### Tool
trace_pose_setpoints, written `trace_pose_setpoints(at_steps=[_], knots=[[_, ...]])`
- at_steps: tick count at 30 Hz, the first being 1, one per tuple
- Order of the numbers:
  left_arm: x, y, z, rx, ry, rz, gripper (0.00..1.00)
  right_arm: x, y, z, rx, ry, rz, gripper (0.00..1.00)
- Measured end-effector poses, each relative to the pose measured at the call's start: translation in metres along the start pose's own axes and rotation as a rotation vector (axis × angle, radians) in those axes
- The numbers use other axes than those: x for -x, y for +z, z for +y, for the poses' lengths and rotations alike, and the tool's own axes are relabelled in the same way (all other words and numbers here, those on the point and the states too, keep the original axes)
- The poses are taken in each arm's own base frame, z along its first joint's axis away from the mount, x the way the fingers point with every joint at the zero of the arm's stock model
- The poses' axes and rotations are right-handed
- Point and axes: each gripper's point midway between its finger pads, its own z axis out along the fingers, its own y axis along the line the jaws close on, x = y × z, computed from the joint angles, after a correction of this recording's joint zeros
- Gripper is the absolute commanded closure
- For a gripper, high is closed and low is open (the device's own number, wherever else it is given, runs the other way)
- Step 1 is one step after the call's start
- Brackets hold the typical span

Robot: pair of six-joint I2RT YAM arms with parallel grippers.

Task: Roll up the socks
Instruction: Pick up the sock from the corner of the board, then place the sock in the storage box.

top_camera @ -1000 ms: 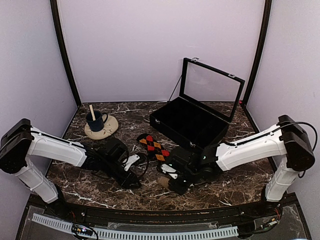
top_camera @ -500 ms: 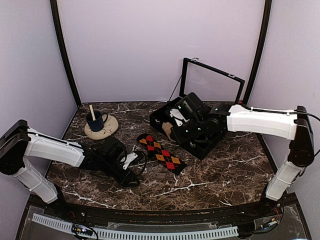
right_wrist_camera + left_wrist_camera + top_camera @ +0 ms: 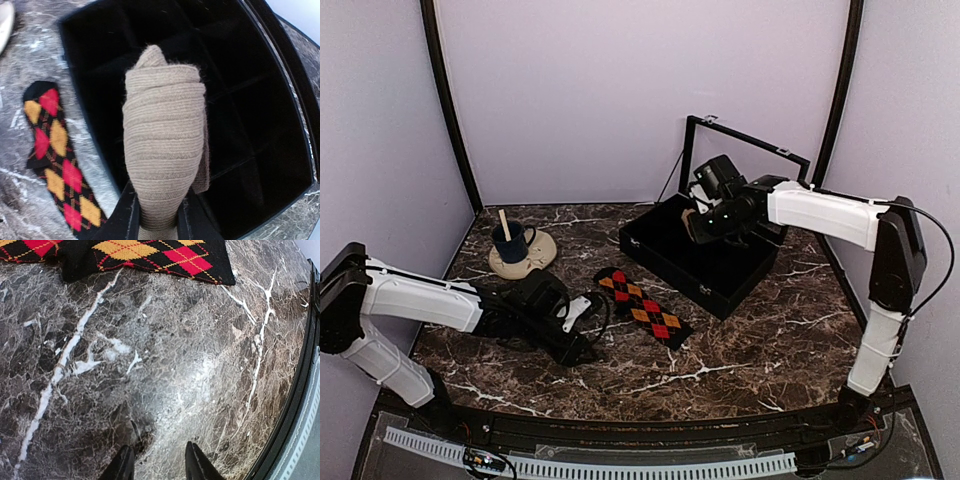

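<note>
**Station status: work surface, enclosure and grippers**

**Work surface.** The table (image 3: 770,330) is dark brown marble with white veins. A black edge strip borders its near side, and a white perforated strip (image 3: 590,465) runs below that.

**Enclosure.** Pale lilac walls (image 3: 570,90) close the back and both sides. Black posts (image 3: 445,100) rise at the rear corners.

**Items on the surface.**
- A black compartmented case (image 3: 665,258) stands right of centre toward the rear, with its glass lid (image 3: 748,140) raised upright at the back.
- A cream saucer (image 3: 542,250) sits at rear left. It carries a blue mug (image 3: 512,242) with a wooden stick (image 3: 504,224) standing in it.
- The argyle sock (image 3: 642,308) lies flat and unrolled on the marble at centre, just in front of the case and apart from it.

**Right gripper** (image 3: 700,222). It hangs over the open case. The jaws are clamped on the lower end of the tan sock (image 3: 165,145), which is rolled into a tight bundle. The bundle is held above the compartments. The frames do not show whether it touches the case.

**Left gripper** (image 3: 159,465). It is low over bare marble at front left, near the argyle sock but clear of it. The fingers (image 3: 122,466) stand partly apart with only marble showing between them, so nothing is held.
</note>
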Motion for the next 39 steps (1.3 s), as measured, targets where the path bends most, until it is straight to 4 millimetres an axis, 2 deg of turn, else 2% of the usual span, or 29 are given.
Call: trace_pose_setpoints(at_steps=[5,11,21,28,35,39], knots=[[0.002,-0.002,0.002,0.011,-0.005,-0.009,0.63,-0.006,0.022,-0.032,-0.054,0.021,0.048,1.0],[0.002,-0.002,0.003,0.013,-0.012,-0.009,0.63,-0.012,0.04,-0.052,-0.076,0.028,0.09,1.0],[0.002,-0.002,0.002,0.013,-0.024,-0.009,0.63,-0.039,0.063,-0.056,-0.075,0.013,0.188,1.0],[0.002,-0.001,0.002,0.012,-0.035,-0.009,0.63,-0.047,0.069,-0.062,-0.079,0.022,0.221,1.0],[0.0,0.001,0.003,0.012,-0.046,-0.001,0.63,-0.066,0.085,-0.064,-0.072,0.022,0.282,1.0],[-0.002,0.002,0.004,0.012,-0.051,0.007,0.63,-0.067,0.088,-0.065,-0.063,0.03,0.289,1.0]])
